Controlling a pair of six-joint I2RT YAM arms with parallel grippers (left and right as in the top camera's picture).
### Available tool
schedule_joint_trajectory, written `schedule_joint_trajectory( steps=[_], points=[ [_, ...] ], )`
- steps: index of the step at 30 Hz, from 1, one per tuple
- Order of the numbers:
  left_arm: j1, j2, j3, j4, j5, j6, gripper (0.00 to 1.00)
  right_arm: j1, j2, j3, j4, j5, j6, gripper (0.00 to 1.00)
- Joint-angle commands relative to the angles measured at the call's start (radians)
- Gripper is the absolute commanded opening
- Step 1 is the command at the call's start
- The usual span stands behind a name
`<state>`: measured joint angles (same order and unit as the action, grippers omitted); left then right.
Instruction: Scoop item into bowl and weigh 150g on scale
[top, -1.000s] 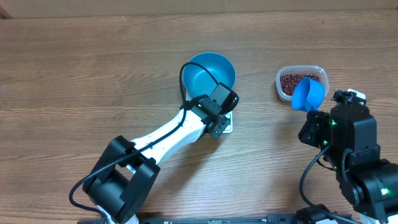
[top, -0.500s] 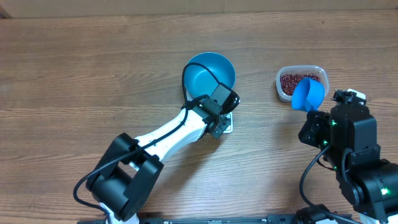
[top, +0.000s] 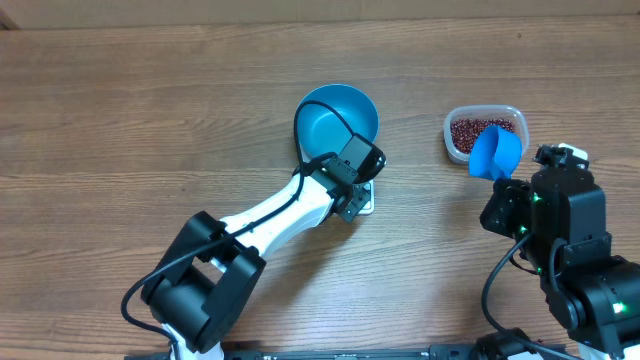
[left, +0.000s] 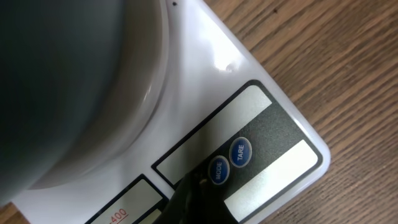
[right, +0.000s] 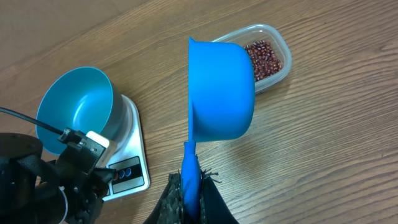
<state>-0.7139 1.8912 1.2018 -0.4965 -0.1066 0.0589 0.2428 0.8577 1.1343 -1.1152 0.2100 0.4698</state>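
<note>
- Progress: early. Bowl (top: 325, 120) sits on the scale (left: 211, 68), about mid-tabletop and a bit twd the far edge. Its inside looks bare blue, no beans in it yet.
- Beans (top: 475, 131) all in the clear tub (top: 452, 140), right of the bowl and well apart, in the far-right part of the tabletop.
- Left end effector (left: 191, 198): closed, holding nothing. Its tip is down on the scale's button strip at the MODE button (left: 217, 170), w/ the TARE button (left: 240, 152) just beside. Looks like the scale is being set up/zeroed. Readout not legible.
- Right end effector (right: 193, 186): clamped on the handle of the blue scoop (right: 221, 93). Scoop hangs over the tub's near rim. Only its outer shell shows in the wrist view; overhead shows no beans in it, as far as I can tell.
- Left to do (judgement): dip the scoop, carry loads across to the bowl, tip in, then trim to 150 g. So nearly everything.
- Orientation, scoop: long axis runs near-to-far, handle at the near end in the grip, cup end pointing at the far edge and the tub.
- Orientation, tub: long side runs roughly parallel to the far edge.
- Orientation, scale: button strip on the side twd the near edge, bowl covering the platform behind it. Bowl is round, mouth up, no long axis.
</note>
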Motion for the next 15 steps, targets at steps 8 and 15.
schedule_joint_trajectory(
  steps=[8,15],
  points=[
    [-0.005,0.054,-0.003,0.001,0.003,-0.011,0.05,0.002,-0.003,0.03,0.005,0.014,-0.007,0.04],
    [-0.008,0.028,0.021,-0.033,0.003,-0.023,0.04,0.002,-0.003,0.03,0.006,0.014,-0.007,0.04]
  ],
)
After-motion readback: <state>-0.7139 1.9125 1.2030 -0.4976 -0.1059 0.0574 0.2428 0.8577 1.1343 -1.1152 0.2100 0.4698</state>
